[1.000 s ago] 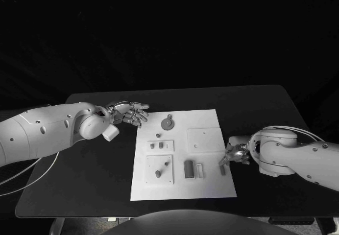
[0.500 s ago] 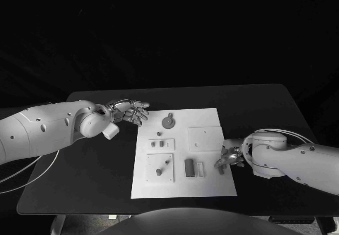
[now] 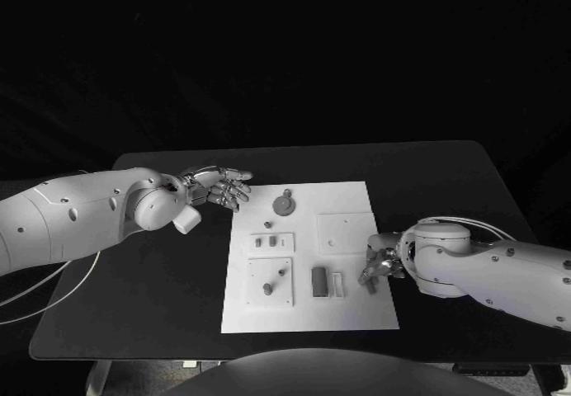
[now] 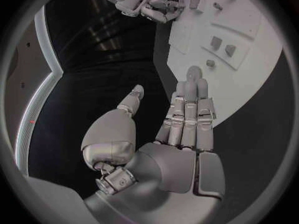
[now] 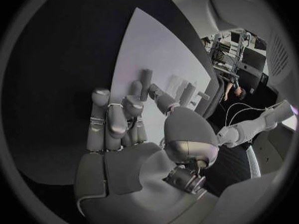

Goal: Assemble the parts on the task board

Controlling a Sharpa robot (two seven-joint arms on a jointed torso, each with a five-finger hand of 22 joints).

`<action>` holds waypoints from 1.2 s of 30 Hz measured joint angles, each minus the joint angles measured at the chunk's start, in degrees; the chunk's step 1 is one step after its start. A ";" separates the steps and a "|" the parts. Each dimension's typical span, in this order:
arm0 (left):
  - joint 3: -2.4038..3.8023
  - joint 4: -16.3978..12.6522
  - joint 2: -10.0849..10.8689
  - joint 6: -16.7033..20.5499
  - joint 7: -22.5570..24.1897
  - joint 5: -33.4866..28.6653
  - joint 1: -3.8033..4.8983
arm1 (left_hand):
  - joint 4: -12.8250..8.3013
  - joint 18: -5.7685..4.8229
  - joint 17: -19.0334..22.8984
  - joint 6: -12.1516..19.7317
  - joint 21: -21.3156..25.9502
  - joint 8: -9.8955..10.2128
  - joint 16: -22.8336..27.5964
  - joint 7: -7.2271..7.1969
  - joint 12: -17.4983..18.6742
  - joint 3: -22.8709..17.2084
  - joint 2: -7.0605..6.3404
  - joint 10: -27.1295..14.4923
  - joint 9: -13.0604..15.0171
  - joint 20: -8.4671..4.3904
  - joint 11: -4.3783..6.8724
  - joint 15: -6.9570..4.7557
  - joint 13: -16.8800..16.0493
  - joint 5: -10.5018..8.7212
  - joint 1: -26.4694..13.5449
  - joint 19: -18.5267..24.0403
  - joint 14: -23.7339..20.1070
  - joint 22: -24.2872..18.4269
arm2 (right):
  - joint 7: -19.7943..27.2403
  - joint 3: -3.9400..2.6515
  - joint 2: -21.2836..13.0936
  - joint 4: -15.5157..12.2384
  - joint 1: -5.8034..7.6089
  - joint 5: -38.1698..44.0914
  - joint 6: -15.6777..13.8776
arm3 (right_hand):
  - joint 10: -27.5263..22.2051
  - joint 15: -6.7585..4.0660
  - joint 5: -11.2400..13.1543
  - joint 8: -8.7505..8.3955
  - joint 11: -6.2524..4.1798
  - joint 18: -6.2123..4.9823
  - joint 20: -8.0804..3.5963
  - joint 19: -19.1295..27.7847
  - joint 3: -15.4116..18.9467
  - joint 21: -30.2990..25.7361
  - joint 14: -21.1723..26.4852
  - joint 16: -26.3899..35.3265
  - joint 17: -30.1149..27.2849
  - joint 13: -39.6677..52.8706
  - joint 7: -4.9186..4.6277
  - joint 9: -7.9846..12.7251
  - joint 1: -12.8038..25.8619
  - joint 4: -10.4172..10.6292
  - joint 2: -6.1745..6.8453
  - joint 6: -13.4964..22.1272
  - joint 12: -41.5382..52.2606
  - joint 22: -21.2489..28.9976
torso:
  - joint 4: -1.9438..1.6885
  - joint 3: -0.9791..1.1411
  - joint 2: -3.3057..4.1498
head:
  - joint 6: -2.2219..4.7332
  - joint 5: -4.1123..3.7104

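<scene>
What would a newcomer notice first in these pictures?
The white task board in the middle of the black table stands out first, with small grey parts on it. Next come the two hands: the right hand over the board's right edge, holding a small part, and the left hand hovering open off its far left corner.

Your head camera sits high and looks down at the black surface [image 3: 155,272], taking in the whole white task board [image 3: 351,318] with both arms at the picture's sides.

Your left wrist camera rides just behind the left hand [image 4: 177,134] and faces out along its fingers, close to the palm, with the board [image 4: 249,74] beyond and the right hand [image 4: 140,2] far across it.

Your right wrist camera sits equally close behind the right hand [image 5: 134,144], facing across the board [image 5: 156,50].

All three views share the board; head and left wrist views share both hands.
</scene>
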State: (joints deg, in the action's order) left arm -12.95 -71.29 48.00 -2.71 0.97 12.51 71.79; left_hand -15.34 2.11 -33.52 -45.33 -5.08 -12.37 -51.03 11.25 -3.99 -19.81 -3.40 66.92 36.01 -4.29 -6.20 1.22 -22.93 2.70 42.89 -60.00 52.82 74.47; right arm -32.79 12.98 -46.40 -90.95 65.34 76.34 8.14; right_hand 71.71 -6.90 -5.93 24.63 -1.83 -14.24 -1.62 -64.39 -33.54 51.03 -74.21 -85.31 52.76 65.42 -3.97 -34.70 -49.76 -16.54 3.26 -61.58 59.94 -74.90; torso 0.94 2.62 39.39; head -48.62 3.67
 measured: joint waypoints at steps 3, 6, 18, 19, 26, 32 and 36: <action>0.00 -0.04 0.00 -0.01 -0.02 0.01 0.00 | 0.00 -0.04 0.00 0.00 0.00 0.00 0.00 0.00 0.00 0.00 0.00 0.00 0.04 0.00 0.00 0.00 0.00 0.00 0.00 0.00 0.00 0.00 | 0.28 -0.03 0.10 -0.06 -0.09 1.01 -0.01 | 0.08 0.07 -0.01 0.00 0.08 0.01 0.01 0.00 0.00 0.00 -0.07 0.00 0.00 0.00 0.14 0.01 -0.89 0.00 0.14 0.05 0.00 0.00 | 0.01 0.00 0.00 | -0.04 0.03; 0.00 -0.07 0.00 -0.02 -0.04 0.02 0.00 | 0.00 -0.07 0.00 0.00 0.00 0.00 0.00 0.00 0.00 0.00 0.00 0.00 0.04 0.00 0.00 0.00 0.00 0.00 0.00 0.00 0.00 0.00 | 0.51 -0.03 0.21 -0.15 -0.11 1.94 -0.01 | 0.09 0.08 -0.17 0.00 0.08 0.01 0.09 0.08 0.16 0.00 -0.07 0.00 -0.04 0.00 0.25 0.32 -2.07 -0.15 0.86 0.16 0.00 0.00 | 0.03 0.00 0.01 | -0.10 0.05; -0.02 -0.13 0.06 -0.02 -0.15 0.12 0.00 | 0.12 0.39 0.00 0.00 0.00 0.00 0.00 0.00 0.00 -0.12 0.00 0.00 0.03 0.01 0.00 0.00 -0.01 0.00 0.00 0.00 0.00 0.04 | 0.84 0.20 -0.76 -0.98 -0.43 0.93 -3.44 | 0.08 0.21 -0.43 0.00 0.09 0.01 0.52 0.51 -0.74 0.00 0.02 0.00 0.02 -0.20 0.25 0.14 -4.98 0.72 3.75 0.16 0.19 -0.05 | 0.03 0.03 0.01 | 0.02 -0.05; -0.02 -0.14 0.07 -0.02 -0.16 0.13 0.00 | 0.12 0.39 0.00 0.00 0.00 0.00 0.00 0.00 0.00 -0.12 0.00 0.00 0.03 0.01 0.00 0.00 -0.01 0.00 0.00 0.01 0.00 0.04 | 0.84 0.23 -0.95 -1.06 -0.44 0.16 -4.00 | 0.08 0.22 -0.51 0.00 0.09 0.01 0.52 0.51 -0.81 0.00 0.03 0.00 0.02 -0.24 0.25 0.14 -5.26 0.80 3.74 0.16 0.19 -0.05 | 0.03 0.03 0.02 | 0.04 -0.05; -0.03 -0.17 0.07 -0.02 -0.27 0.18 0.00 | 0.12 0.38 0.00 0.00 0.00 0.00 0.00 0.00 0.00 -0.12 0.00 0.00 0.03 0.01 0.00 0.00 -0.01 0.00 0.00 0.01 0.00 0.04 | 0.75 0.77 -1.74 -1.43 0.14 -7.27 -6.88 | 0.22 0.36 -0.51 -4.17 -0.06 0.01 0.54 0.53 -1.05 0.00 0.17 0.00 0.67 -0.26 0.26 -0.52 -6.23 1.02 3.56 0.17 0.19 -0.04 | 0.03 0.00 0.02 | 0.14 0.07; -0.04 -0.19 0.08 -0.06 -0.45 0.37 0.00 | -0.07 0.36 0.00 0.00 0.00 0.00 0.00 0.00 0.00 -0.31 0.00 0.00 0.03 0.00 0.00 0.00 0.04 0.00 0.00 0.00 0.00 0.11 | 0.58 1.05 -1.98 -1.53 0.94 -16.77 -8.43 | 0.27 0.41 -0.51 -7.67 -0.12 0.01 0.64 0.63 -1.45 0.22 -0.21 0.00 1.15 -0.31 0.07 0.44 -6.95 0.96 2.42 0.56 0.19 -0.04 | 0.01 -0.03 0.02 | 0.16 0.08; -0.05 -0.26 0.08 -0.13 -0.57 0.57 0.00 | -0.13 0.07 0.00 0.00 0.00 0.00 0.00 0.00 0.00 -0.37 0.00 0.00 0.03 -0.22 0.00 0.00 0.05 0.00 0.00 -0.22 0.00 0.13 | 0.42 1.17 -1.75 -1.30 1.00 -22.44 -9.32 | 0.27 0.41 -0.50 -7.22 -0.12 0.02 0.51 0.49 -1.51 0.22 -0.21 0.00 1.17 -0.31 -0.21 0.38 -7.33 0.90 1.93 0.57 0.19 -0.04 | 0.01 -0.02 0.02 | 0.14 0.07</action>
State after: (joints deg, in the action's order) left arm -13.00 -71.56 48.08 -2.85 0.40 13.08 71.79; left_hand -15.47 2.19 -33.52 -45.33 -5.08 -12.37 -51.04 11.25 -3.99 -20.18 -3.39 66.92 36.04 -4.50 -6.20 1.23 -22.88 2.70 42.89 -60.22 52.82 74.59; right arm -32.36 14.15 -48.15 -92.25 66.34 53.90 -1.17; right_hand 71.98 -6.50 -6.44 17.42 -1.95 -14.22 -1.12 -63.91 -35.05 51.25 -74.41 -85.31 53.93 65.11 -4.18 -34.31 -57.09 -15.64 5.19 -61.01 60.13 -74.94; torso 0.94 2.60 39.41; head -48.48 3.74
